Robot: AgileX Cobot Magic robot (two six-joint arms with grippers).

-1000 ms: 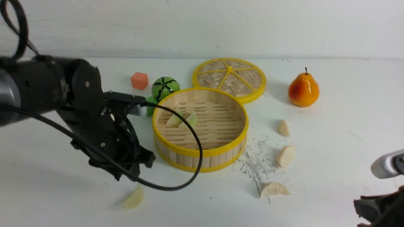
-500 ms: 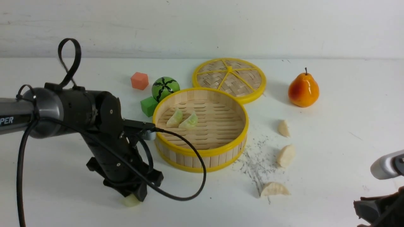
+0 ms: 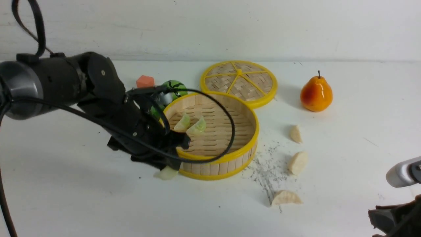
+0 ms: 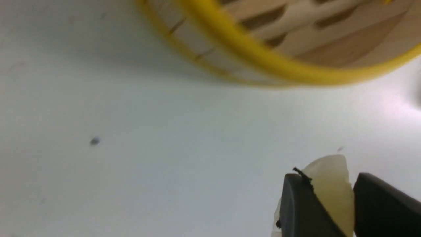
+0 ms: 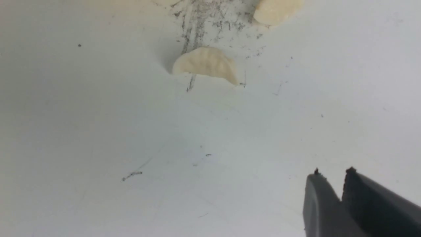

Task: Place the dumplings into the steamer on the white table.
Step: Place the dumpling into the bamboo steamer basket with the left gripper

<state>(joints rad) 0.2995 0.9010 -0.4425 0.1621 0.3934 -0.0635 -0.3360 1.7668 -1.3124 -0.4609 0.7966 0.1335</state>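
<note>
- Since the earlier frames, my left gripper [image 3: 171,164] has left the bare spot nearer the front edge of the white table [image 3: 65,197] where it closed on a dumpling. It now hangs close to the near-left wall of the steamer [image 3: 210,158], and the dumpling has come with it.
- Left fingers: clamped on the pale green dumpling [image 4: 329,184]. In the left wrist view it sits pinched between the two dark pads, its pleated end sticking out past the tips.
- In the front view the held dumpling [image 3: 167,172] shows just below my fingertips, outside the steamer and close to its lower yellow rim. I cannot tell whether it touches the wall or the table.
- The steamer's rim [image 4: 263,62] fills the far part of the left wrist view, and the held piece is not yet over it.
- Steamer contents: two green dumplings, one [image 3: 182,122] beside the other [image 3: 197,126], lying on the slatted floor toward its left side.
- Three cream dumplings lie on the table to the right of the steamer, apart from one another: a far one [image 3: 295,133], a middle one [image 3: 297,162] and a near one [image 3: 285,197].
- My right gripper [image 5: 333,177] hovers over bare table, its fingers drawn almost together with only a thin slit between the tips and nothing in it. The near cream dumpling lies well ahead of it.
- Also on the table behind the steamer: woven lid [image 3: 239,80], pear [image 3: 316,92], orange cube [image 3: 144,81].
</note>
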